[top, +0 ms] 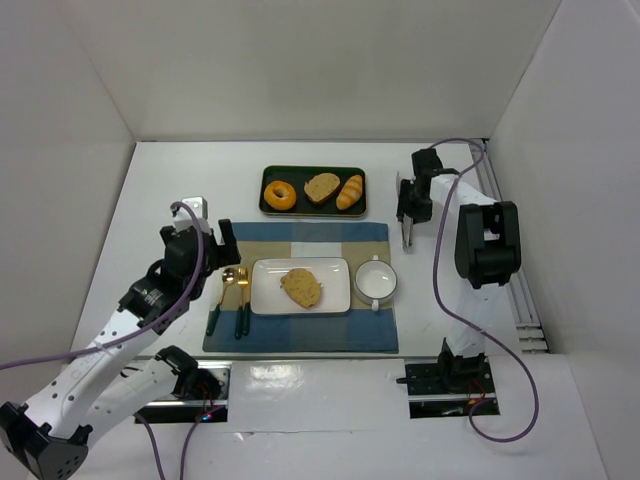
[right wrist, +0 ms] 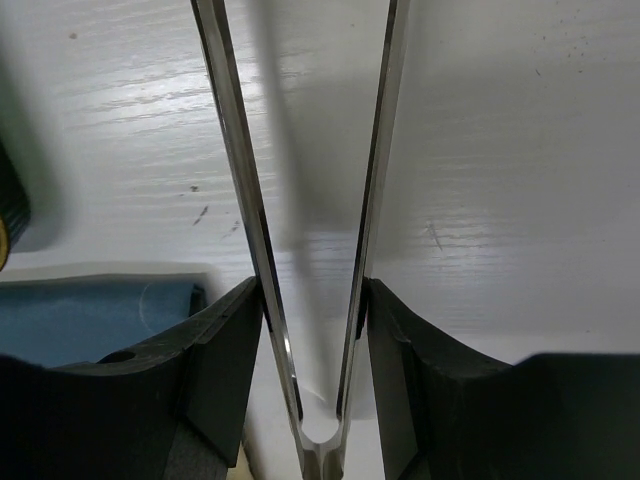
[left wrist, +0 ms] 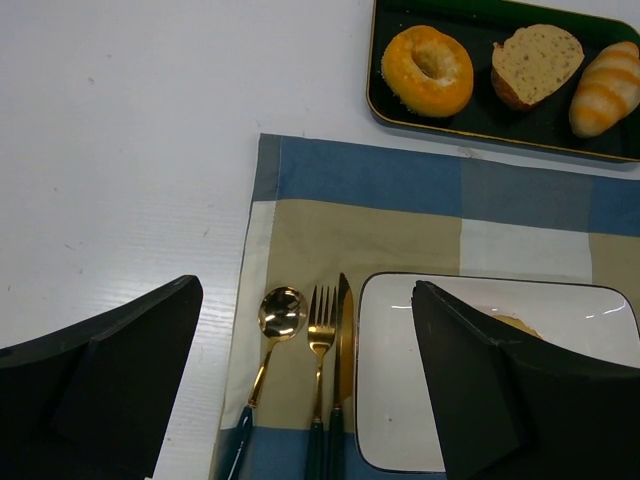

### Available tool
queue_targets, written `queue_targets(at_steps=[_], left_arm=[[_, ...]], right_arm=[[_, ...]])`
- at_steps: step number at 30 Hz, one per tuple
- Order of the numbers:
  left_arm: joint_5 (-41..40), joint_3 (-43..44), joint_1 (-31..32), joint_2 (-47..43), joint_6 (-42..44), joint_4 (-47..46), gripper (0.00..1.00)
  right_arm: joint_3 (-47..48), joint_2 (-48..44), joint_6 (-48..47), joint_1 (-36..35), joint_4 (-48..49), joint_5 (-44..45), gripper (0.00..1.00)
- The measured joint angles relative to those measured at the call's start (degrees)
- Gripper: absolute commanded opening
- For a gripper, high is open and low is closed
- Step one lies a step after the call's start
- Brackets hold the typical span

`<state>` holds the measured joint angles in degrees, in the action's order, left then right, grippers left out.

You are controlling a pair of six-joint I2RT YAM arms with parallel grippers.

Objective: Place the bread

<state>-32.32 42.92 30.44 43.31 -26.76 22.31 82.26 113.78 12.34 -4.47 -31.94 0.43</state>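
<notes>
L gripper [left wrist: 305, 288] is wide open and empty, over the cutlery [top: 232, 295] at the plate's [top: 266, 302] 9 o'clock. R gripper [right wrist: 310, 290] is clamped on tongs [right wrist: 232, 180], just off the mat's [top: 300, 240] 2 o'clock corner. Bread [top: 301, 287] lies flat mid-plate: golden-brown, rough face, teardrop shape, long axis approx 10-to-4 o'clock in top view.

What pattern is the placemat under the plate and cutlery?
The placemat is checked in blue, beige and white; left wrist view shows it best.
</notes>
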Motion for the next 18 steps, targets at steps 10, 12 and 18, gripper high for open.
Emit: queue_targets(at_steps=[10, 12, 18], left_arm=[[-0.04, 0.37, 0.02, -0.72, 0.92, 0.04, 1.00], [-0.04, 0.37, 0.02, -0.72, 0.94, 0.13, 1.00], [-0.17, 0.37, 0.02, -0.85, 0.94, 0.17, 1.00]], right_arm=[[-0.09, 0.79, 1.44, -0.15, -0.11, 4.52, 0.68], [-0.09, 0.79, 1.73, -0.15, -0.11, 4.87, 0.73], [-0.11, 0.79, 2.91, -0.17, -0.11, 6.16, 0.97]])
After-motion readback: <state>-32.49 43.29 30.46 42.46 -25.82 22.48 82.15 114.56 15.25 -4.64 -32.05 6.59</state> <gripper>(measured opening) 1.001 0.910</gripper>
